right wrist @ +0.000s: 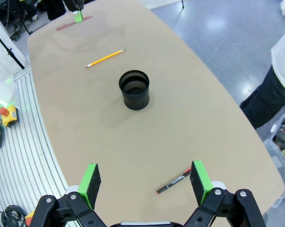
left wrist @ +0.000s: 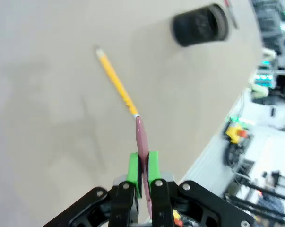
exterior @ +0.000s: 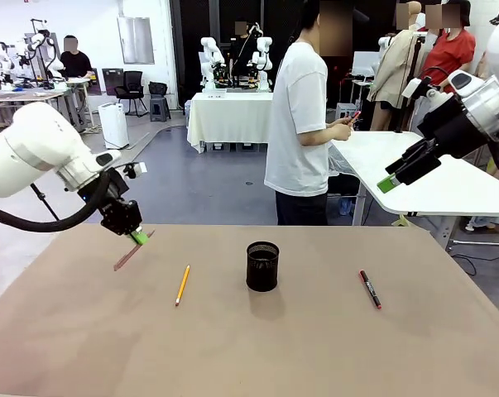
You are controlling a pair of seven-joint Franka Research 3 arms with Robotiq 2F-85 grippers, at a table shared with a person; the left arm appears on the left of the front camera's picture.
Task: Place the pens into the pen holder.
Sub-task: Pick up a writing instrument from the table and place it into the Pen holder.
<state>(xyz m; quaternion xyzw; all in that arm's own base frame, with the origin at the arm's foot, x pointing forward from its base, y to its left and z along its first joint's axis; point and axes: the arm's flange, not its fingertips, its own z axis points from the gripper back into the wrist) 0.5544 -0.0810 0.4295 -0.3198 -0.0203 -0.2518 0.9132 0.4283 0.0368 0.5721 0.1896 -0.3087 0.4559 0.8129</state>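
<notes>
My left gripper (exterior: 138, 237) (left wrist: 143, 163) is shut on a dark red pen (exterior: 133, 251) (left wrist: 142, 139), held well above the table at the left. A yellow pencil (exterior: 182, 284) (left wrist: 116, 84) (right wrist: 105, 58) lies flat between that pen and the black mesh pen holder (exterior: 262, 265) (left wrist: 199, 24) (right wrist: 134, 89), which stands upright at mid-table. A black marker with red ends (exterior: 370, 289) (right wrist: 174, 181) lies right of the holder. My right gripper (exterior: 387, 182) (right wrist: 146, 179) hangs open high at the right, above the marker's side of the table.
The brown table (exterior: 257, 347) has bare room in front. A person in a white shirt (exterior: 299, 124) stands beyond the far edge, turned toward a white table (exterior: 423, 178) at the right. A floor grating (right wrist: 24, 156) runs beside the table.
</notes>
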